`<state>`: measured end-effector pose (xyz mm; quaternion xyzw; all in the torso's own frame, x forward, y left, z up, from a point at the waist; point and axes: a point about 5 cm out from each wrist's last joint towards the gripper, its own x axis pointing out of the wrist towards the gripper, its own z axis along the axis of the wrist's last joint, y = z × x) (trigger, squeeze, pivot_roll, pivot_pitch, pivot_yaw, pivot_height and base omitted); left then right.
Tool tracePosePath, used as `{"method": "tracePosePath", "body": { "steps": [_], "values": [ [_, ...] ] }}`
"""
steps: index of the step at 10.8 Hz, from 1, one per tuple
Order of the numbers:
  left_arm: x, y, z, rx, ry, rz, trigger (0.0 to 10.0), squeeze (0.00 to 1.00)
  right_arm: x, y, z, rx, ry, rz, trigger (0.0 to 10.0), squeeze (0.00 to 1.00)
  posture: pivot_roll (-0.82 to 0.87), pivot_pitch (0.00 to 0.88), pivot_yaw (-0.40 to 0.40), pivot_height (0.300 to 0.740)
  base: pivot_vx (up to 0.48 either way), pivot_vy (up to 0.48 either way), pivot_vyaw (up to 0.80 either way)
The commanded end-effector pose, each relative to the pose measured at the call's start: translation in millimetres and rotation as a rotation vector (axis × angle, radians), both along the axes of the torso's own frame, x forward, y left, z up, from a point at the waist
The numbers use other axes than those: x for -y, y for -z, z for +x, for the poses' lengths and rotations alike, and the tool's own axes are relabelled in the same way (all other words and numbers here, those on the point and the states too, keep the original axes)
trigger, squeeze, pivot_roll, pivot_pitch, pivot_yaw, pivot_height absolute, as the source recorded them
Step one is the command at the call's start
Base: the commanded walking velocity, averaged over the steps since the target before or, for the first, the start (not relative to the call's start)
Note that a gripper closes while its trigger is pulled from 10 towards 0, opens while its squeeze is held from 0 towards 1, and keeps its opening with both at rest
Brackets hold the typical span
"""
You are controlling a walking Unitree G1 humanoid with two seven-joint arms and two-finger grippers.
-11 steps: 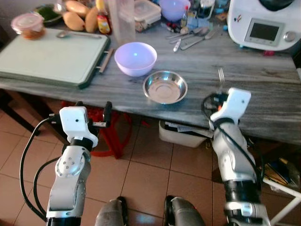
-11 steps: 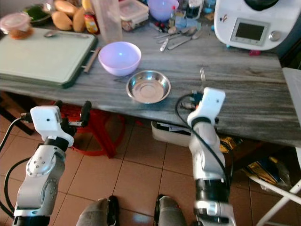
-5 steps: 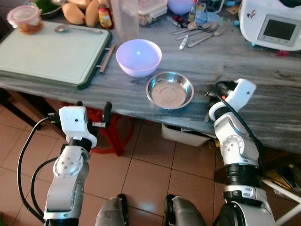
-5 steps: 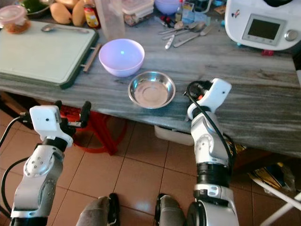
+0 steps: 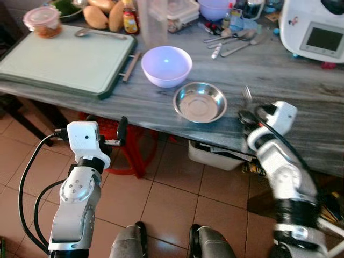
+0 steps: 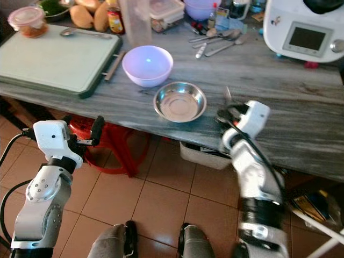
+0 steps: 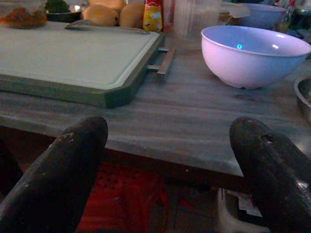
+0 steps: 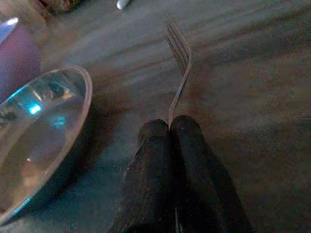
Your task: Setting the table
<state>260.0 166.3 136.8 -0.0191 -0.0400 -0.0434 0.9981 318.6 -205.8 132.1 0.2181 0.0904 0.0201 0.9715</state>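
Right claw (image 8: 171, 127): both black fingers pressed together on the thin handle of a silver metal fork (image 8: 179, 53), which sticks out ahead of the fingertips with its tines forward.
Fork position: over the grey wood-grain bench (image 5: 279, 75), near its front edge, just beside the round steel bowl (image 5: 200, 101); whether the tines touch the bench top cannot be told.
Right arm: bent up from below the bench's front edge, wrist level with the edge.
Left claw (image 7: 170, 160): spread wide with nothing between its fingers, held a little above and in front of the bench's front edge, pointing at the bench.
Steel bowl: shallow, sitting near the front edge, about mid-bench.
Lilac plastic bowl (image 5: 166, 65): just behind the steel bowl, toward the back, slightly to the left; the two look close but apart.
Pale green cutting board with a dark rim (image 5: 64, 60): at the bench's left end, a metal handle on its right side, a spoon (image 5: 97, 33) lying near its back edge.
Loose cutlery (image 5: 234, 40): a cluster toward the back edge.
White kitchen machine with a screen (image 5: 317, 29): at the back right corner.
Back left corner: a lidded tub of reddish food (image 5: 43, 21) and some yellow-brown produce (image 5: 105, 13).
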Motion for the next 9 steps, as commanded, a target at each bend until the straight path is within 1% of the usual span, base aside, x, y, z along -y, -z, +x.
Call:
{"method": "tracePosePath", "body": {
  "steps": [1,2,4,6,8,9],
  "values": [
    [-1.2,-2,-0.1,0.0,0.003,0.005,10.0,0.0,6.9,16,-7.4,-0.082,0.012,-0.004,10.0,0.0,-0.01,0.215,0.028,0.74,0.0,0.0,0.0],
    [-0.1,-2,0.4,-0.003,0.007,0.003,10.0,0.0,9.2,14,-7.3,-0.085,-0.008,0.007,10.0,0.0,-0.01,0.217,0.032,0.74,0.0,0.0,0.0],
    [-0.7,-2,1.1,-0.007,0.011,0.007,10.0,0.0,11.3,8,-1.0,-0.078,-0.038,0.019,10.0,0.0,-0.01,0.215,0.035,0.74,0.0,0.0,0.0],
    [-1.6,-2,0.3,-0.012,0.011,0.008,10.0,0.0,18.3,5,4.4,-0.078,-0.003,0.05,10.0,0.0,0.0,0.216,0.035,0.74,0.0,0.0,0.0],
    [0.3,-1,-0.8,-0.018,0.018,0.008,10.0,0.0,23.7,6,5.6,-0.086,0.011,0.059,10.0,0.0,0.0,0.214,0.04,0.74,0.0,0.0,0.0],
    [0.4,-1,-0.3,-0.02,0.023,0.01,10.0,0.0,25.8,8,5.4,-0.093,0.018,0.067,10.0,0.24,0.0,0.214,0.041,0.74,0.0,0.0,0.0]
  ]
}}
